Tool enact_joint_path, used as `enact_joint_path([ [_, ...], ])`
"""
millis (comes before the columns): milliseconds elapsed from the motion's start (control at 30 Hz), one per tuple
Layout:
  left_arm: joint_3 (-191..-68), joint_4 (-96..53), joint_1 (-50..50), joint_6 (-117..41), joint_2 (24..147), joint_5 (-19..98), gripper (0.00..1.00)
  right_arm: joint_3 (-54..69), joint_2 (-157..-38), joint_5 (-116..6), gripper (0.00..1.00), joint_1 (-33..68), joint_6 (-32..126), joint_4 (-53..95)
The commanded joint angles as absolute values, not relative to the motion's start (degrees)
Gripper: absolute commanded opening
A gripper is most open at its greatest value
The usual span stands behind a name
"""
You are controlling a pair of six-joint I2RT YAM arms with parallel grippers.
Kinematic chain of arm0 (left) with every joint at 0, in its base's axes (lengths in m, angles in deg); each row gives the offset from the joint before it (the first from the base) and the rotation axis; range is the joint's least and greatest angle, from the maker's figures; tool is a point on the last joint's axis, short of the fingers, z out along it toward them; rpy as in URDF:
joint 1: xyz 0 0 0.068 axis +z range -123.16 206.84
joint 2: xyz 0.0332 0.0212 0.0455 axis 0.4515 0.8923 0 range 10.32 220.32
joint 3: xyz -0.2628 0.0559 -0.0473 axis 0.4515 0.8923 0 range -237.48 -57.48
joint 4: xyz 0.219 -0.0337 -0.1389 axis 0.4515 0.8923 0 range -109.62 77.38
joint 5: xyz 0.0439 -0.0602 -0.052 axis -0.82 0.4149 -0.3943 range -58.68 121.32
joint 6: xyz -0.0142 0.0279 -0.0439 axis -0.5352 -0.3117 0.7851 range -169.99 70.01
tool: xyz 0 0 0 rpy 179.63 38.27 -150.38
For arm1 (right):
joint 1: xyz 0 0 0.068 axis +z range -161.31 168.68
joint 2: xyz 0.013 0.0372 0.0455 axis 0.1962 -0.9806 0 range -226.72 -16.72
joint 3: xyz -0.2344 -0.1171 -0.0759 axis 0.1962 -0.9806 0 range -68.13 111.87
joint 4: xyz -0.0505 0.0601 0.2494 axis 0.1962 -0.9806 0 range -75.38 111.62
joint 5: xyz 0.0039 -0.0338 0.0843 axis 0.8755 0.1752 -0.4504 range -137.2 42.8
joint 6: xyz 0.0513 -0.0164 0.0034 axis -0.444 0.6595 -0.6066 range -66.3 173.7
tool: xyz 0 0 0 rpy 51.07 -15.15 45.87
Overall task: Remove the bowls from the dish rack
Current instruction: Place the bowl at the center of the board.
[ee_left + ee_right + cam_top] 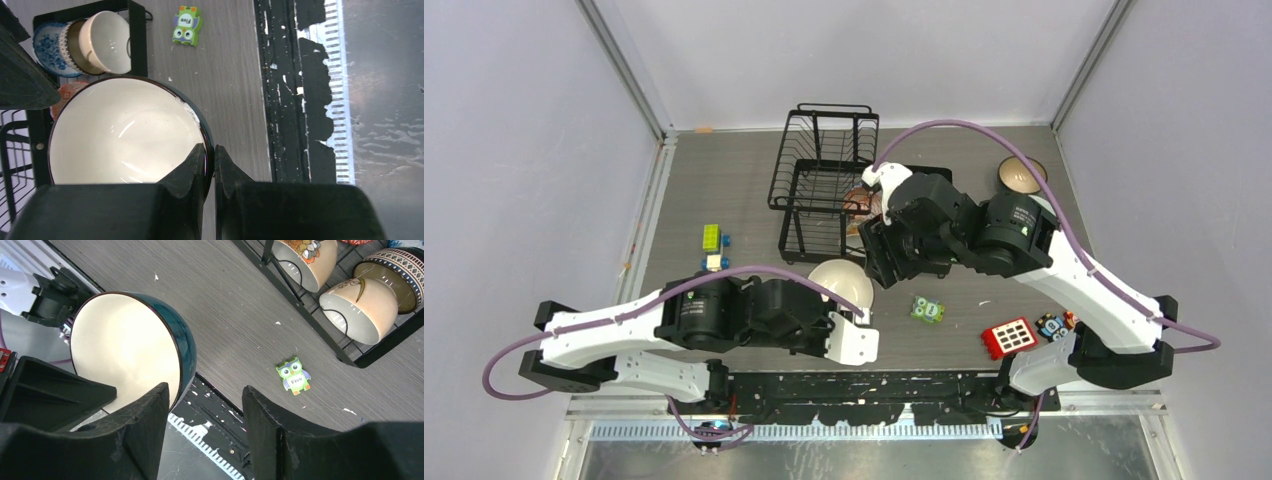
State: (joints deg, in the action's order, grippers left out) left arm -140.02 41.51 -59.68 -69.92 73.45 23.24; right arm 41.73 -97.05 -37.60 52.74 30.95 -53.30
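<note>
My left gripper (pixel 860 316) (pixel 210 159) is shut on the rim of a dark teal bowl (pixel 842 283) (pixel 125 130) with a cream inside, held near the black wire dish rack's (pixel 819 170) near end. The same bowl shows in the right wrist view (pixel 131 347), tilted. My right gripper (pixel 877 262) (pixel 205 405) is open and empty above the middle of the rack's near edge. Bowls lie on their sides in the rack: a cream one (pixel 105 42), a blue-patterned one (pixel 47 47), a reddish one (pixel 861 203), a tan one (pixel 355 305) and a dark patterned one (pixel 395 270).
A dark brown bowl (pixel 1021 175) stands on the table at the far right. A green owl block (pixel 927 310) (pixel 294 376) lies near the front, a red block (pixel 1010 338) and small toys (pixel 1054 325) at the right, yellow-green blocks (pixel 712 238) at the left.
</note>
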Motion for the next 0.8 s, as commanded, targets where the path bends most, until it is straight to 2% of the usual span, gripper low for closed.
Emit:
enact_joint_path([
  [0,-140.12,37.52,-59.82,-68.2,70.99,26.07,0.0,41.52,-97.12,-34.12,0.58,54.56,30.68,-52.86],
  [433,-137.96,34.52,-59.82,-65.84,69.76,28.05,0.0,35.17,-97.14,-37.38,0.57,58.06,27.54,-47.87],
  [767,-137.12,34.13,-59.83,-65.68,69.43,28.46,0.0,33.82,-98.81,-35.01,0.44,58.15,27.27,-47.0],
])
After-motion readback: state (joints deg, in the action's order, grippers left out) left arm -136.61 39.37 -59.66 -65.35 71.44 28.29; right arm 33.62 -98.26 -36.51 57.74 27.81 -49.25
